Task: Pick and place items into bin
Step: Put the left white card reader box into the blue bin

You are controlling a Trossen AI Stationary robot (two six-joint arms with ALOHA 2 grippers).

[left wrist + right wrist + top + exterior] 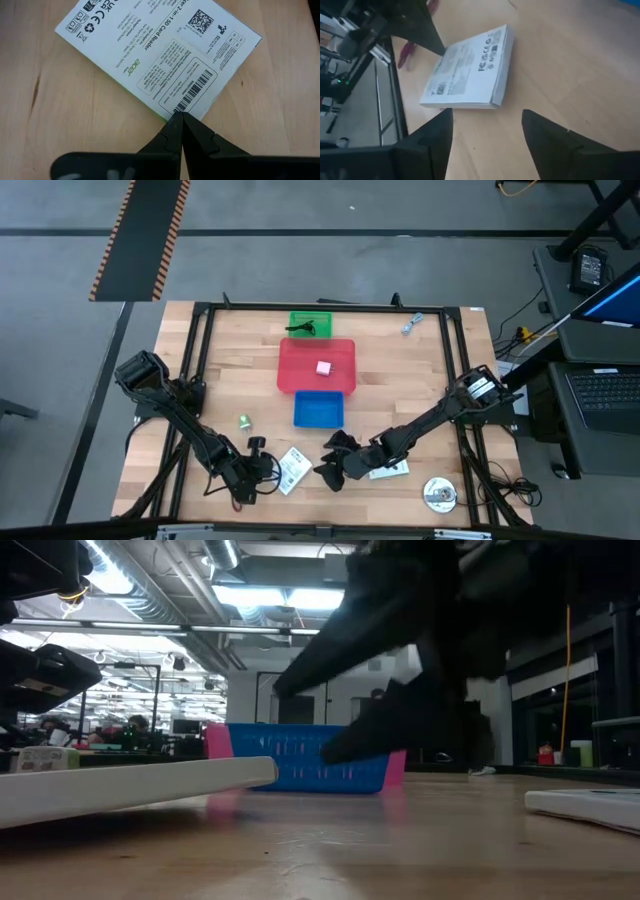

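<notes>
A white printed card (292, 469) lies near the table's near edge; it also shows in the left wrist view (160, 55) and the right wrist view (470, 70). My left gripper (268, 470) is shut at one of its corners. My right gripper (330, 465) is open and stands just right of that card, touching nothing. A second white card (392, 470) lies under the right arm. The pink cube (323, 367) sits in the red bin (295, 355). The tiny green piece (244, 421) and the blue-grey piece (411, 324) lie on the wood. The dark red cord (407, 50) lies left of the card. My left gripper (180, 117) touches the white card at its barcode corner (176, 109), only at the tips of its two fingers. The fingers come from the table's left, slanting down. The rest of the card lies printed side up; whether it is raised off the wood I cannot tell.
A blue bin (318, 409) stands in front of the red one, and a green bin (310, 325) with a dark object behind it. A round disc (438, 495) lies at the near right corner. A black frame (200, 360) borders the tabletop.
</notes>
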